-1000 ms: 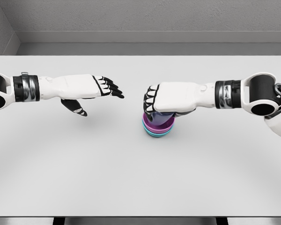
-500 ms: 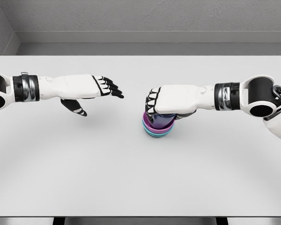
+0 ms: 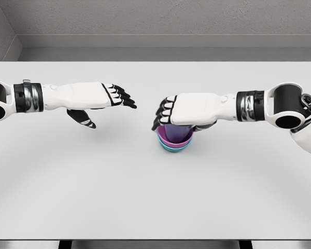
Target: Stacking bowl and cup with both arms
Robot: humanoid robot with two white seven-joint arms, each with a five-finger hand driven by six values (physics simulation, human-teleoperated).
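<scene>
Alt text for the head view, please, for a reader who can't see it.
The right hand hovers over a purple cup nested in a teal bowl mid-table, fingers loosely curled. The left hand floats open to the left, holding nothing.

Table (image 3: 145,197) was matt, smooth pale grey, bowl (image 3: 174,146) was smooth teal plastic-looking, cup (image 3: 175,135) was smooth purple with a soft sheen, left hand (image 3: 96,101) and right hand (image 3: 184,110) had glossy white shells, black finger joints, metallic-looking wrist bands
</scene>
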